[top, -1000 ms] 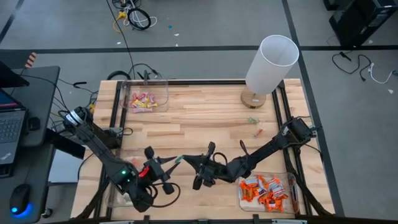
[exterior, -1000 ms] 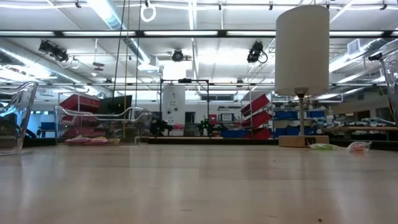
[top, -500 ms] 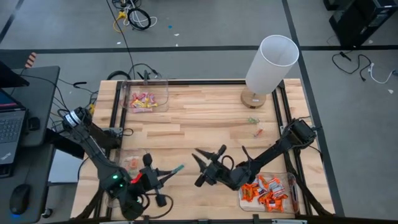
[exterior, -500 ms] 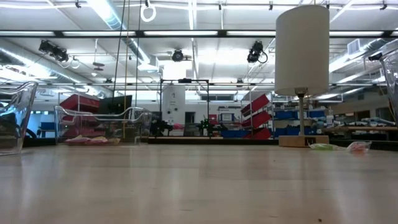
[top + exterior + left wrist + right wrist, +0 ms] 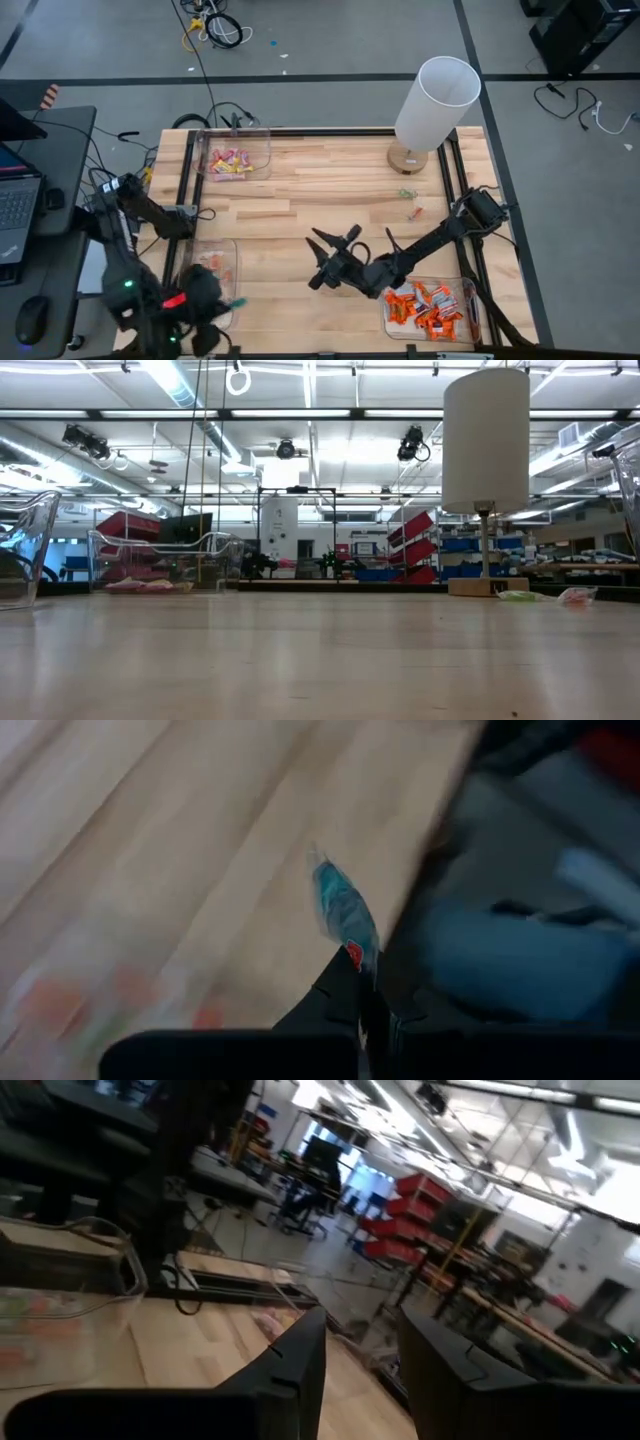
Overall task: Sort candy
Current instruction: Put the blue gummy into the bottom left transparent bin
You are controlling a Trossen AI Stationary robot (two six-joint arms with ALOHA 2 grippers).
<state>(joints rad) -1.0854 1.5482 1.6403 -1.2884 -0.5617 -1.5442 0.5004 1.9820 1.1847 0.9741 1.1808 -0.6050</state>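
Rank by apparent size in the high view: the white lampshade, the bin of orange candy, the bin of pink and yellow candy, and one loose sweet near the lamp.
1. White lampshade.
2. Bin of orange candy.
3. Bin of pink and yellow candy.
4. Loose sweet, far smallest.

The lampshade stands nearer the overhead camera, so it may look oversized.

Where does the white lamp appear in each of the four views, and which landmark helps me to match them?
High view: the lamp is at the upper right, seen from above.
Low view: the lamp is right of centre, its shade high up.
Left wrist view: not in it.
Right wrist view: not in it.
Shared landmark: the loose candies by the lamp's base, which also show in the low view.
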